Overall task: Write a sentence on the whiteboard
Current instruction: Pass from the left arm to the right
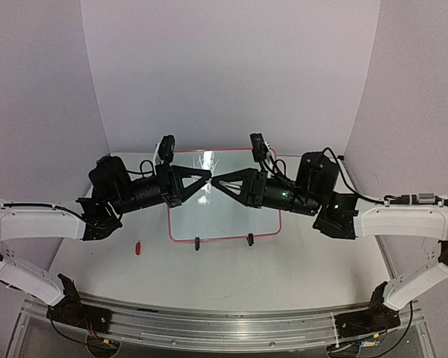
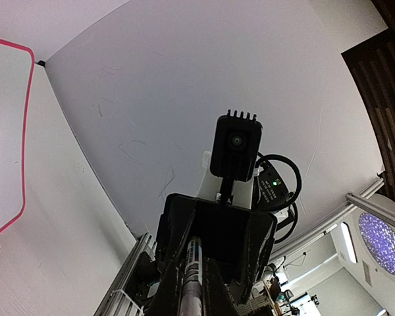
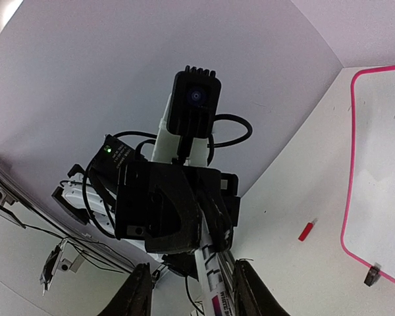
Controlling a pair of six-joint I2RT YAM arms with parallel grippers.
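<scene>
The whiteboard (image 1: 224, 212), white with a red-pink frame, stands on the table behind the arms. Both grippers meet tip to tip in front of its upper part. My left gripper (image 1: 207, 177) is shut on a white marker (image 2: 196, 250), which points toward the right gripper. The marker's end (image 3: 214, 284) sits between the right gripper's (image 1: 217, 183) two fingers, which stand apart on either side of it with a gap on both sides. The sentence does not show in these views; glare and the grippers cover part of the board.
A small red cap (image 1: 137, 247) lies on the table left of the board, also visible in the right wrist view as the red cap (image 3: 305, 230). Two black clip feet (image 1: 198, 243) stick out at the board's bottom edge. White walls enclose the table on three sides.
</scene>
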